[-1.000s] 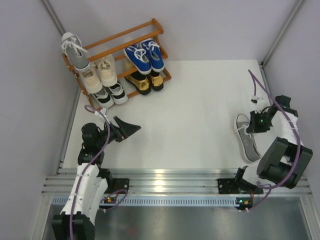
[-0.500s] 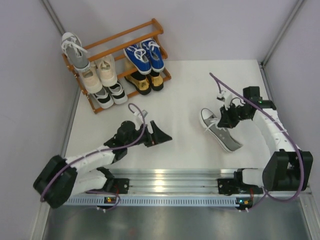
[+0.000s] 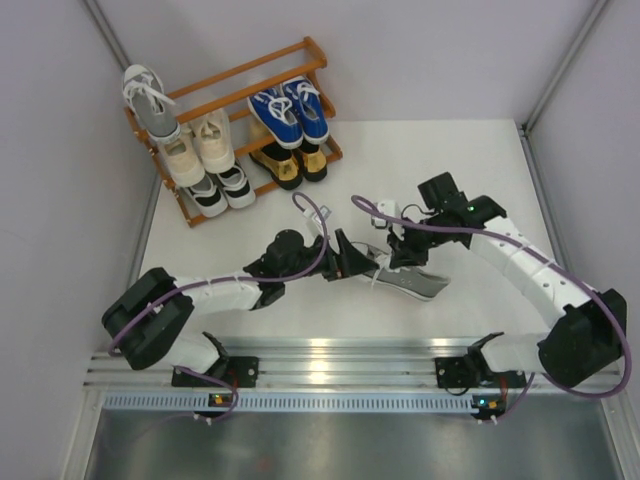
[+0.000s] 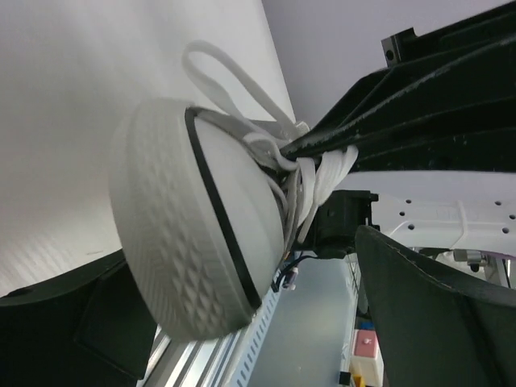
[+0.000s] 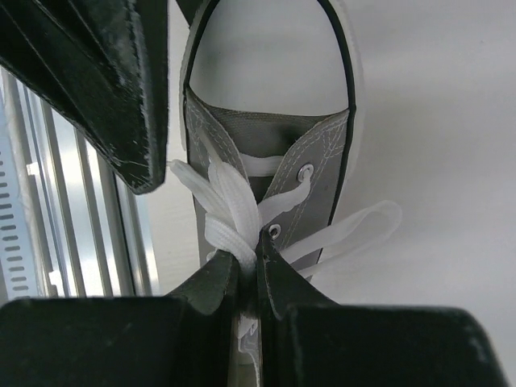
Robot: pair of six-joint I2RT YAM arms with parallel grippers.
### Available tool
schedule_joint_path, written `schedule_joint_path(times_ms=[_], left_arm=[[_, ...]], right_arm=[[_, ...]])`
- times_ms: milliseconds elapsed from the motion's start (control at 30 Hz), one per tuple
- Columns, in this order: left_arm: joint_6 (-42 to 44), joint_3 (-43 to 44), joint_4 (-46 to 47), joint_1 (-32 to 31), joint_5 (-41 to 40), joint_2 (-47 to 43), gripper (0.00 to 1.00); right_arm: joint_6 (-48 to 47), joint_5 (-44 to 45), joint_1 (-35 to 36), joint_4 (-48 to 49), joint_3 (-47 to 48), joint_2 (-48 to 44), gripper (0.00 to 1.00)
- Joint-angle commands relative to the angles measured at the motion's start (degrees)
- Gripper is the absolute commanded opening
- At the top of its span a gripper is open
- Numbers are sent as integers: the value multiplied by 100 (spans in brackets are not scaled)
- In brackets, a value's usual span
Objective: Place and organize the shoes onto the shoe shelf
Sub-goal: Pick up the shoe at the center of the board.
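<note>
Now right pincer [image 5: 248,274] pinches the likely light, floppy grey sneaker [image 3: 410,282] by its laces, left pincer [image 3: 352,264] spread around its stiffer toe

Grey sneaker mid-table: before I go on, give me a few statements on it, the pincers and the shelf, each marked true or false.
1. The right pincer is shut on the grey sneaker by its laces. True.
2. The left pincer is shut. False: it is open, with its fingers either side of the sneaker's toe.
3. The blue sneakers are off the shoe shelf. False: they sit on it.
4. A second grey sneaker sits at the shelf's left end. True.
</note>
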Motion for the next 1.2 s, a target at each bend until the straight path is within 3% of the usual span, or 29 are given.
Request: schedule_joint_path(times_ms=[0, 100, 200, 333, 367, 433, 467, 533, 567, 600, 633, 733, 833, 867, 900, 967, 1000, 1067, 1167], left_arm=[[-80, 49, 446, -43, -135, -53, 97], [-141, -92, 455, -43, -259, -61, 93], [-273, -189, 516, -43, -321, -53, 74], [-370, -259, 683, -34, -426, -114, 46], [-353, -259, 683, -34, -461, -166, 34], [-283, -268, 683, -26, -549, -219, 19], [-273, -294, 683, -26, -584, -289, 5], [-230, -329, 683, 1, -628, -351, 0], [-203, -373, 683, 27, -585, -412, 0], [-212, -400, 683, 97, -550, -456, 0], [-220, -443, 692, 158, -480, -483, 0], [-221, -689, 692, 500, -216, -658, 0], [-177, -1049, 675, 878, 13, -966, 0], [-168, -1207, 666, 993, 100, -1158, 0], [-159, -1278, 622, 1098, 267, -1273, 0], [-89, -1358, 482, 1406, 408, -1650, 0], [-19, -1332, 325, 1468, 470, -1791, 0], [244, -1192, -263, 1556, 611, -2151, 0], [456, -1042, -854, 1583, 751, -2495, 0]], right_arm=[[-101, -165, 355, 261, 192, -319, 0], [-223, -192, 373, 165, 245, -399, 0], [-242, -114, 373, 208, 158, -496, 0], [-250, -87, 373, 262, -18, -592, 0], [-250, -87, 373, 270, -27, -618, 0], [-268, -87, 373, 262, -53, -645, 1], [-277, -87, 382, 261, -62, -663, 7], [-268, -87, 373, 296, -106, -706, 23], [-277, -78, 373, 314, -124, -733, 41], [-233, 0, 373, 366, -185, -803, 59], [-189, 62, 373, 436, -229, -847, 99], [-5, 221, 216, 840, -456, -1214, 100], [-126, -278, -266, 1175, -833, -1645, 99], [-388, -593, -425, 1175, -975, -1743, 100], [-1296, -1345, -583, 871, -1281, -1813, 99], [-2722, -1947, -1023, 221, -1572, -1884, 99], [-3860, -2316, -1172, -44, -1739, -1884, 99], [-4397, -2495, -1498, -222, -2083, -1814, 99], [-4154, -2670, -1639, 172, -2154, -1735, 99]])
